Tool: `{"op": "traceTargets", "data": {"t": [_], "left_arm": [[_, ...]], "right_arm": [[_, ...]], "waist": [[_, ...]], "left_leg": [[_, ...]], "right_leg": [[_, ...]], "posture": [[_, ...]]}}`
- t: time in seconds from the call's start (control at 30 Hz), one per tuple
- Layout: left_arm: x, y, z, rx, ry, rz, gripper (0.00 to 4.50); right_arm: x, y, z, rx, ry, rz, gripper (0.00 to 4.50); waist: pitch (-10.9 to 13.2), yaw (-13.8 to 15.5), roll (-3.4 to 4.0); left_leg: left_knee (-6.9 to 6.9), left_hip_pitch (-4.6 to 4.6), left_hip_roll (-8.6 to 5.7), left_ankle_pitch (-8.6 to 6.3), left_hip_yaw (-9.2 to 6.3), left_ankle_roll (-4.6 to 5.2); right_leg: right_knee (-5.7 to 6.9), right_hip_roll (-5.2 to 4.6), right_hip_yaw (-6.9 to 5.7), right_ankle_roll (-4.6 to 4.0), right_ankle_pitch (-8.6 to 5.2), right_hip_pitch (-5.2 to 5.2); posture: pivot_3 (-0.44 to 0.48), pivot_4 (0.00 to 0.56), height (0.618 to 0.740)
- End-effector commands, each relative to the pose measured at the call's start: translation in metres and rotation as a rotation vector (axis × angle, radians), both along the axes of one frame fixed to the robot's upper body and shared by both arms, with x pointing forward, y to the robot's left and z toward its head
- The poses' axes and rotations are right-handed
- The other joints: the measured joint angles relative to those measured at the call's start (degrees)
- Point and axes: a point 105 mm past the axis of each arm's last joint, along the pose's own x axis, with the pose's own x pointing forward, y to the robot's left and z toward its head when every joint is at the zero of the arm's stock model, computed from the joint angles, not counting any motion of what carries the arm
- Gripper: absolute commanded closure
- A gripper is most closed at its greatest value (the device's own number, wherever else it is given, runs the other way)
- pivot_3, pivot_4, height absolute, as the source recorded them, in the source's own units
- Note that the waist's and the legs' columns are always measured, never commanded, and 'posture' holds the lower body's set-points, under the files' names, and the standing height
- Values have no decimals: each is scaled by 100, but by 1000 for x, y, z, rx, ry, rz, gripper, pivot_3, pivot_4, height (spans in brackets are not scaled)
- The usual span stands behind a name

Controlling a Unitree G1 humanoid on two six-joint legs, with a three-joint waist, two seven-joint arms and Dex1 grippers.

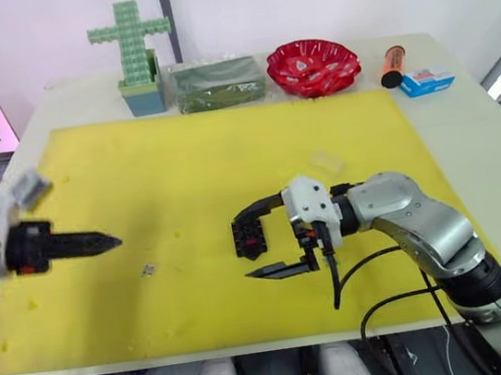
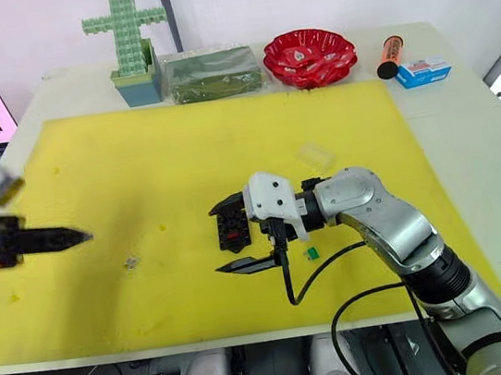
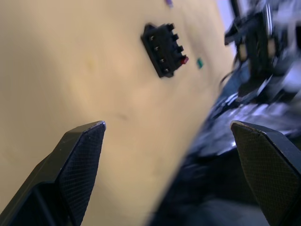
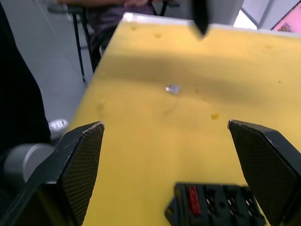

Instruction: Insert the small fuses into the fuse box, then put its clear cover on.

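Right gripper point(image 2: 229, 235) open over fuse box point(image 1: 250, 238) (one red fuse point(image 4: 193, 197) seated); left gripper point(image 3: 178, 141) open.

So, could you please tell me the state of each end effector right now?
Left end effector: open, holding nothing.
Right end effector: open, holding nothing, poised over the fuse box.

fuse box point(image 2: 233, 230) between right fingers point(image 2: 240, 265), green fuse point(image 2: 310, 254) beside

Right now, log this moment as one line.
right gripper: open, at fuse box | red fuse: seated | left gripper: open | clear cover: off
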Motion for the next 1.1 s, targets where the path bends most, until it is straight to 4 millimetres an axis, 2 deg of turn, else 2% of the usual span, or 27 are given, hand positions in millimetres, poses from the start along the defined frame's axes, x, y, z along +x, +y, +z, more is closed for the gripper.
{"op": "traceTargets", "data": {"t": [0.03,0.17,0.27,0.37,0.7,1.1], "left_arm": [[-10,-8,10,-149,20,89,40],[-10,-8,-7,-233,22,218,40],[-10,-10,-23,-227,28,276,40],[-6,-9,-32,-230,28,327,40],[-3,-3,-35,-205,40,368,40],[7,-5,-54,-162,62,357,40]], "right_arm": [[-5,3,11,41,9,21,0],[-5,3,11,43,37,23,0],[-2,3,12,41,40,22,0],[0,4,14,43,36,15,0],[-1,-1,12,23,29,0,0],[0,-5,13,8,11,-20,0]], "waist": [[0,-20,1],[1,24,4],[0,31,2],[-2,43,0],[-3,108,-1],[-5,112,-2]], "left_leg": [[-2,8,-1,0,-6,-1],[-9,29,-3,-2,-9,-4],[-17,46,-18,-4,-1,-8],[-17,47,-20,-6,14,-12],[-17,48,-20,-8,23,-17],[-18,47,-20,-11,27,-22]], "right_leg": [[0,-7,2,0,0,6],[-7,-20,2,-6,-1,4],[-12,-24,5,-15,-5,12],[-10,-21,6,-16,-5,12],[-12,-18,6,-25,-6,8],[-12,-17,6,-37,-12,8]], "posture": [[0,150,740],[0,150,740],[0,150,740],[0,150,740],[0,150,740],[0,150,740]]}}
